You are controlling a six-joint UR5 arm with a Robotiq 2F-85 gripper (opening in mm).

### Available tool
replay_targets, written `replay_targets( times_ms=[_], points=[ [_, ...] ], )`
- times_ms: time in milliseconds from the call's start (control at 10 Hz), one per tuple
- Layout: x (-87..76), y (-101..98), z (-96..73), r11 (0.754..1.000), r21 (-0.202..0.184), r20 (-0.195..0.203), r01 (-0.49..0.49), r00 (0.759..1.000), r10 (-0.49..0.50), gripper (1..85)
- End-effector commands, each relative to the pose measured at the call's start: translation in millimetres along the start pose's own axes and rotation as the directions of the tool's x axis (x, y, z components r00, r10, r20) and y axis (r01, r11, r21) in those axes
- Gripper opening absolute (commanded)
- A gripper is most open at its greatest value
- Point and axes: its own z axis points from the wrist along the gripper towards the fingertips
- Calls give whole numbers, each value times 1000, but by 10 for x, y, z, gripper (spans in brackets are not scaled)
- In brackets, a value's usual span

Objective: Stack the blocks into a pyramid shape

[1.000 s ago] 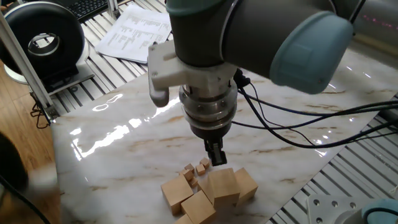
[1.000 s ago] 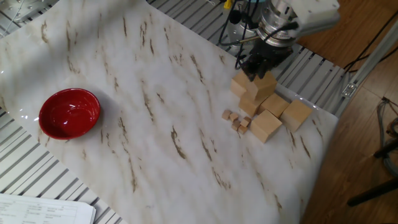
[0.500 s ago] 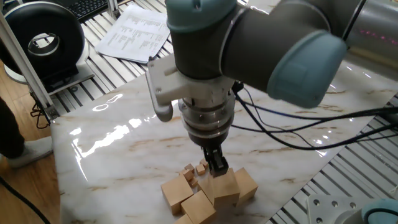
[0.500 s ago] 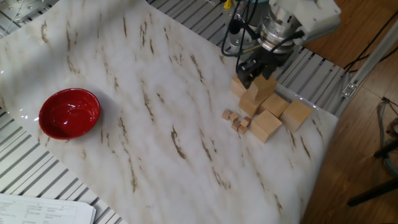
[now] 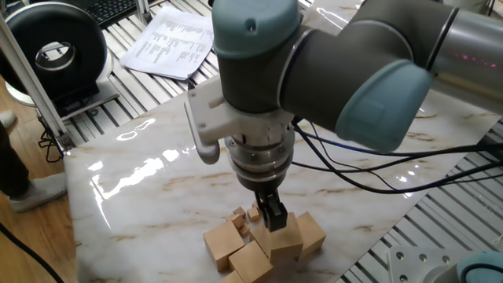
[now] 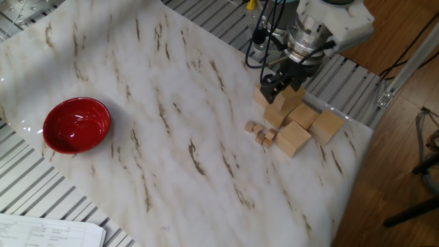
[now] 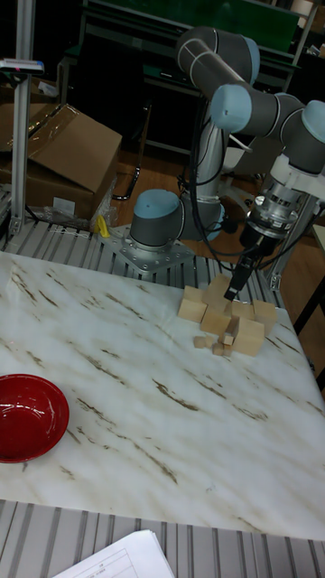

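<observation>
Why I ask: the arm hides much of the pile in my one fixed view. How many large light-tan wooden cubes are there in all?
Observer: In the other fixed view I count six large light-tan wooden cubes, clustered near one table corner.
Operator: Is anything else on the marble table?
Observer: A red bowl sits far across the table from the pile.
Operator: Where is the arm mounted?
Observer: The tall fixed view shows its grey-blue base on the slatted frame just beyond the table edge nearest the pile.
</observation>
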Motion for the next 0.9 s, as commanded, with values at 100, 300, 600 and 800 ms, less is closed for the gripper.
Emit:
replay_targets(
  times_ms=[100,300,600,800],
  points=[
    [0,25,94,1000,-6,-2,11,1000,-11,793],
    [-37,-7,152,1000,9,11,14,1000,-14,793],
    [-28,-42,208,999,26,8,21,1000,-21,793],
    [-72,29,198,1000,7,25,9,1000,-9,807]
  ],
)
